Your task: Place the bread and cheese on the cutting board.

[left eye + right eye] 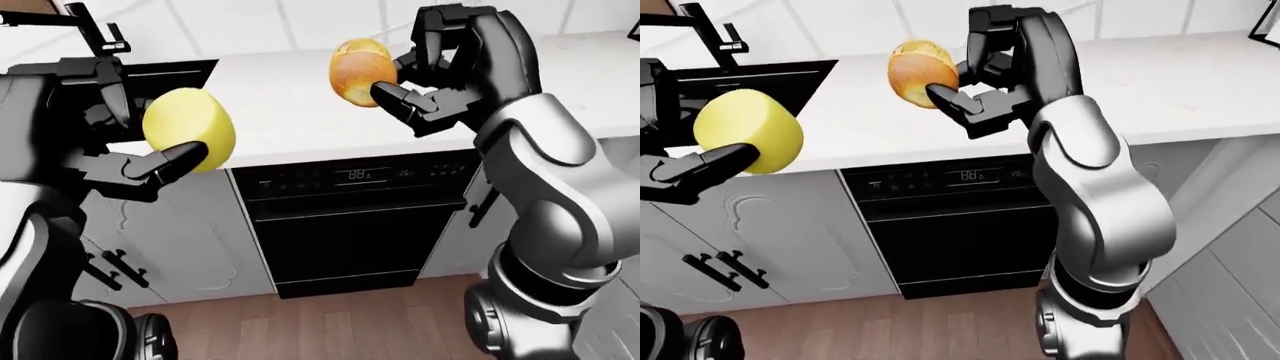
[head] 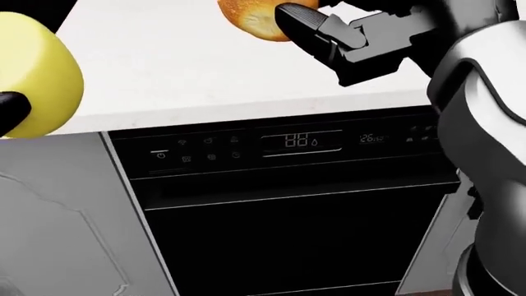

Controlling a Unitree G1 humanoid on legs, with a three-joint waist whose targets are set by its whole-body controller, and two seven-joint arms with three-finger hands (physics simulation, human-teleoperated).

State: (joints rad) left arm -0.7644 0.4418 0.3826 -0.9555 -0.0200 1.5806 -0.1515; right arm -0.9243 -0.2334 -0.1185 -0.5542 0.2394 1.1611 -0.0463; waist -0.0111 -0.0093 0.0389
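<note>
White counter spans the left-eye view, dishwasher at six o'clock, no cutting board in sight. Left hand at nine o'clock, fingers clamped round the yellow cheese; right hand at one o'clock pinching the bread, both held aloft. Cheese's rounded end faces us, long axis tilting toward eleven; bread stands roughly upright. Risk: smooth cheese could roll out of that thin grip while the robot searches.
</note>
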